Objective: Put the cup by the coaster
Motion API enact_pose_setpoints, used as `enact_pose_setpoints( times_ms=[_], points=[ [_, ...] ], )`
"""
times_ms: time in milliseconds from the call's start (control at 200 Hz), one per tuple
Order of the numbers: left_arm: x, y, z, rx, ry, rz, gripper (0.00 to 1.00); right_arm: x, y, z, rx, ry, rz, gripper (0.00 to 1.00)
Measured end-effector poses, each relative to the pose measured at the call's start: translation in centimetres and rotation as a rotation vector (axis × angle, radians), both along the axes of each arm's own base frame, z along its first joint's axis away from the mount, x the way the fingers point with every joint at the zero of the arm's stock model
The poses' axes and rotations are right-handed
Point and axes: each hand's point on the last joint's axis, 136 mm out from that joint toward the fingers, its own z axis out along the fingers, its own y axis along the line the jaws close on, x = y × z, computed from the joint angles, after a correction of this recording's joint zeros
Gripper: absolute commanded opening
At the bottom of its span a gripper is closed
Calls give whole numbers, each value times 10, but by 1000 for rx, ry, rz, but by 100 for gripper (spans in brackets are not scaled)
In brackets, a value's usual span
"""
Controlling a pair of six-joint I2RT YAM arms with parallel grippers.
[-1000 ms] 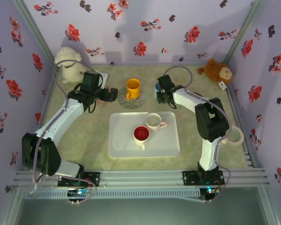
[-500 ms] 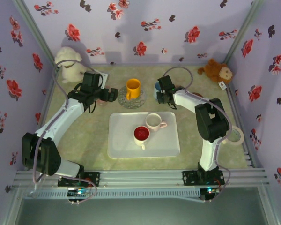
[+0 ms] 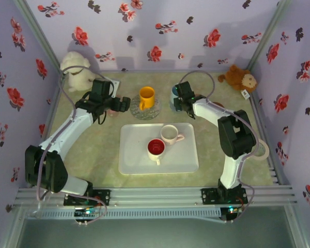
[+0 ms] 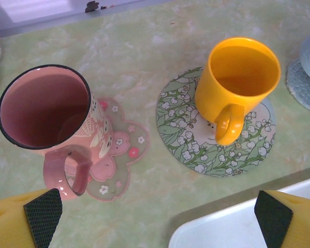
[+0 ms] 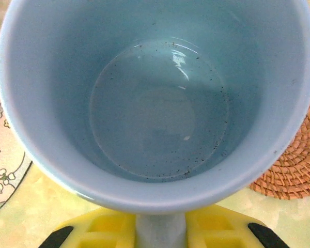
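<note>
Right wrist view: the blue cup (image 5: 160,103) has its rim running off the top edge — the woven coaster (image 5: 292,170) sits half behind it, cut by the right edge. Left wrist view clips the white tray (image 4: 232,232) at the bottom corner. From above, my right gripper (image 3: 176,99) covers most of the cup.

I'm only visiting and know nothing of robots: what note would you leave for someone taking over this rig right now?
Left gripper: open, empty, by the pink mug and yellow mug.
Right gripper: shut on the handle of the blue cup; woven coaster just beside the cup.
Done: cup gripped, close to that coaster.
Left: set it down there and release; unclear whether it already touches the table.
</note>
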Motion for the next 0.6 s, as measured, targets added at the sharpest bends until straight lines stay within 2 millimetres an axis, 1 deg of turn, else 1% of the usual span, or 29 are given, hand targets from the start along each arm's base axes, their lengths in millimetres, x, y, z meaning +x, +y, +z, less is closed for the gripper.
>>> enact_pose_setpoints(
  times_ms=[140,225,410,600],
  points=[
    [0,0,0,0,0,0,99,1,1,0,5,-9,0,0],
    [0,0,0,0,0,1,99,2,1,-4,7,-14,-1,0],
    [0,0,0,0,0,1,99,-2,-1,-28,-6,17,-5,0],
    [0,0,0,1,1,0,99,0,1,-28,7,6,-5,0]
  ],
)
